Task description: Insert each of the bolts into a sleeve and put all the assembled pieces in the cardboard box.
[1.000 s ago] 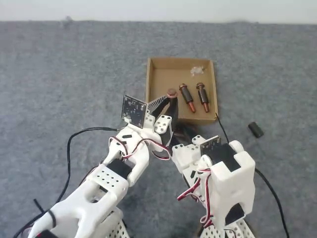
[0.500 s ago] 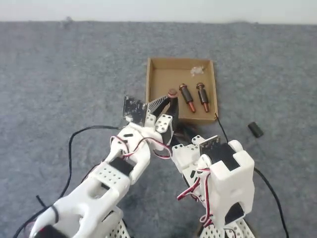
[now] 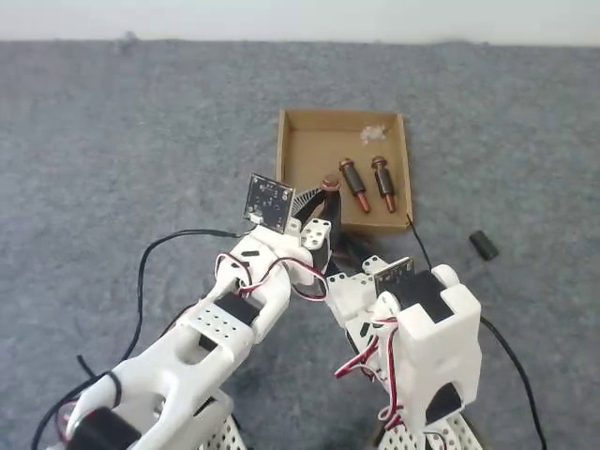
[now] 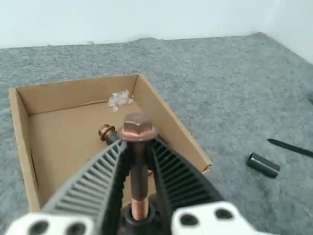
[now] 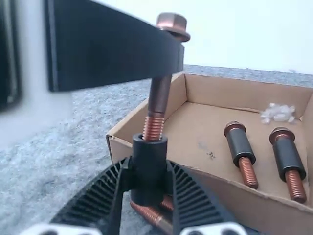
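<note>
My left gripper [image 4: 138,149] is shut on a copper bolt [image 4: 139,128] and holds it upright, head up, by the near edge of the cardboard box [image 3: 281,159]. The bolt's threaded tip [image 5: 153,128] sits in the top of a black sleeve [image 5: 149,164]. My right gripper [image 5: 149,174] is shut on that sleeve just below. In the high view the bolt's head [image 3: 330,183] shows above the left gripper [image 3: 323,199]. Two assembled pieces [image 3: 353,187] [image 3: 383,184] lie side by side in the box. A loose black sleeve [image 3: 484,245] lies on the carpet to the right of the box.
Another copper bolt [image 5: 152,214] lies on the carpet under my right gripper. A white scrap [image 3: 373,133] sits at the box's far wall. A thin black cable [image 3: 419,246] runs between the box and the loose sleeve. Grey carpet spreads open to the left.
The left wrist has turned and shifted a little to the right. The bolt's head has come slightly nearer and lower over the sleeve. The right arm has stayed put.
</note>
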Available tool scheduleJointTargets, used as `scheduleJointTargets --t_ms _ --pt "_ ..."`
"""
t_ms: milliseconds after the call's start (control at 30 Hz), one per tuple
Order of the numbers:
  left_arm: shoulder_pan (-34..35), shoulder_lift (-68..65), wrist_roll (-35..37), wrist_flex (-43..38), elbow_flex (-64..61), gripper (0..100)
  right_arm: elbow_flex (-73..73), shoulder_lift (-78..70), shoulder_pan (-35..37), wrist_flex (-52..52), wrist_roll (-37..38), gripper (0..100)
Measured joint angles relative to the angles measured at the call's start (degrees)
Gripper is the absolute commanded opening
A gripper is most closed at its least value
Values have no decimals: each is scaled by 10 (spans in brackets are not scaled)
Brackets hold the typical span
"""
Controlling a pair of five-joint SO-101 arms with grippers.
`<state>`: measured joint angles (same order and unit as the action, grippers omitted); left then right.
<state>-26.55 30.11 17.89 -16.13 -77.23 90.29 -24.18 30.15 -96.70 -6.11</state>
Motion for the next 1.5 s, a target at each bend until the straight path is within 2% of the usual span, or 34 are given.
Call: scheduleJointTargets --t_ms 400,633,767,833,1033,1500 --pt "-2 4 0 1 -29 13 0 0 0 0 0 6" --pt "-4 8 0 61 -33 13 0 0 -1 0 0 6" --pt "-4 8 0 68 -33 18 0 0 -4 0 0 6" --pt "-4 8 -4 68 -33 53 -2 0 -4 0 0 6" --pt "1 8 -39 69 -33 242 0 0 -12 0 0 6" --pt "0 15 -36 69 -33 254 0 0 -19 -1 1 6"
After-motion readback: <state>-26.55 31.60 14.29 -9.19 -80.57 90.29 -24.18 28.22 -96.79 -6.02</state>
